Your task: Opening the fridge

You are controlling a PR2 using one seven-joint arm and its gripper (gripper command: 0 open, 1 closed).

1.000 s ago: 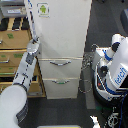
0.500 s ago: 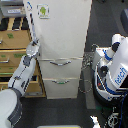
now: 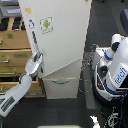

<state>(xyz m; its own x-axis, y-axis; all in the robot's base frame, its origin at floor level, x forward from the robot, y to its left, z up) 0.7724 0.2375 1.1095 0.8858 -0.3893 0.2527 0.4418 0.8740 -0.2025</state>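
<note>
1. Fridge (image 3: 60, 45) stands mid-frame, tall and white, between the wooden drawer cabinet (image 3: 12, 55) at the exterior view's left and the white-and-blue robot body (image 3: 116, 70) at the right. Upper door (image 3: 55, 35) looks swung out, its bottom edge slanting; green sticker (image 3: 46, 24) near the door's top left.
2. Gripper (image 3: 36, 61) sits at the door's left edge, at the lower end of the vertical handle (image 3: 34, 42). Jaws: cannot tell whether clamped on the handle or just resting against it, too blurry.
3. Risk, my read: if the hold is loose, the handle slips out mid-swing and the door drifts back shut.
4. Risk: arm (image 3: 15, 95) is wedged close to the cabinet front; a wider swing could knock elbow or door into it.
5. Containers: one lower drawer (image 3: 61, 86) with curved handle visible, looks closed, contents hidden. Fridge interior not visible behind the door. Cabinet drawers closed, contents unknown.
</note>
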